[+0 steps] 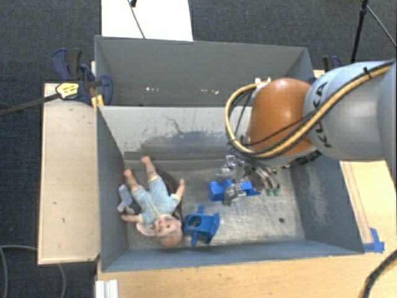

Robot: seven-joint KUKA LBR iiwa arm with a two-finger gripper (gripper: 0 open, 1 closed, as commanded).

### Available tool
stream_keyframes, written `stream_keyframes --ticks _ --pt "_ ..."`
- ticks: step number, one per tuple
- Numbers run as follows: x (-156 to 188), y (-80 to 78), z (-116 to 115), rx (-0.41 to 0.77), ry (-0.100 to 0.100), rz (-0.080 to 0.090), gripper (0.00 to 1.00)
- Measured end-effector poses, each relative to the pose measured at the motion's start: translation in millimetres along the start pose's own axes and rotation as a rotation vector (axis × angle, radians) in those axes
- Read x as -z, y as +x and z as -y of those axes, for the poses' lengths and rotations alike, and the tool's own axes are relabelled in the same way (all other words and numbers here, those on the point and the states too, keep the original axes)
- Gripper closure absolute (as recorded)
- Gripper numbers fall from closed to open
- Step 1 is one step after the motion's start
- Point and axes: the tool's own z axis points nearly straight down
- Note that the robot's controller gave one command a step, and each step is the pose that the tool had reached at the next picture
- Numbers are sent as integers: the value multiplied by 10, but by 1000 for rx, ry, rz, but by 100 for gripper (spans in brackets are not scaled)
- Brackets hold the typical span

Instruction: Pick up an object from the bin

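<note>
Hovering over blue piece (218, 190), bin ctr | ptly hidden under jaws | jaws open/closed: can't tell

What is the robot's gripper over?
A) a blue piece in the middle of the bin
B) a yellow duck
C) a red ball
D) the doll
A: the gripper hangs over the blue piece near the middle of the bin, apart from the doll lying at the left.

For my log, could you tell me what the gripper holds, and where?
Cannot tell: the gripper sits at the upper blue piece; no clear hold shows.
</note>
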Motion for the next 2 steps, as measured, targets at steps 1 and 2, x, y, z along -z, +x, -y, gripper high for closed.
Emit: stream_keyframes --ticks 1,2 --pt "88 -14 1 0 0 6 100" --pt "132 -14 1 0 0 5 100"
